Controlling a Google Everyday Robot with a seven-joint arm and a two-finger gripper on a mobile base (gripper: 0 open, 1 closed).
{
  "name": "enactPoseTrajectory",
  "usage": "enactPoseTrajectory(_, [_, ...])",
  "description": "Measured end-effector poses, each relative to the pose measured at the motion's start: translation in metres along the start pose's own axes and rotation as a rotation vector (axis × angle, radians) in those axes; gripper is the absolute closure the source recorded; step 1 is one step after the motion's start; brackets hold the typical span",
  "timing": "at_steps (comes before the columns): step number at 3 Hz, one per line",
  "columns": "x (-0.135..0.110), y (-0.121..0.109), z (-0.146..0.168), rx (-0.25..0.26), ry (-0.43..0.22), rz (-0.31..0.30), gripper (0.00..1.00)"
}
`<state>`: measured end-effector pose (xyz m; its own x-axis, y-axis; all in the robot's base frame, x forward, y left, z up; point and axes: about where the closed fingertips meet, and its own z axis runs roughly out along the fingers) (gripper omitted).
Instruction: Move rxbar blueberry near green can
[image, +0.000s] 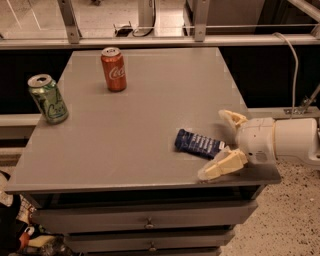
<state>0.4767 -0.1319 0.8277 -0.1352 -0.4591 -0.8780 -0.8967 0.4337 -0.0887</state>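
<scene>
the claw (214, 145) is at the right front corner of the table (150, 115), spread wide, one pale finger above and one below the right end of the rxbar blueberry (199, 143). it grips nothing yet. the bar lies flat, slanted a little, near the front edge. the green can (48, 98) stands upright far across at the left edge, well apart from it, and a red cola can (114, 69) stands towards the back left.

as i see it, the step in hand is the grasp. the wrapper is thin and flat, so i'd want the claw pushed further over the bar and kept low before it closes, catching the body rather than just the crimped end. afterwards the carry should run leftwards along the front half of the table, steering clear of the red can, and set the bar down just beside the green can without nudging it.
</scene>
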Motion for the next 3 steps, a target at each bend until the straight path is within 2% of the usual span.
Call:
enactPoseTrajectory(1, [0.0045, 0.0041, 0.0050, -0.014, 0.004, 0.003, 0.02])
enactPoseTrajectory(2, [0.0077, 0.0076, 0.0100, -0.021, 0.011, 0.005, 0.24])
enactPoseTrajectory(3, [0.0065, 0.0083, 0.0109, -0.024, 0.011, 0.003, 0.55])
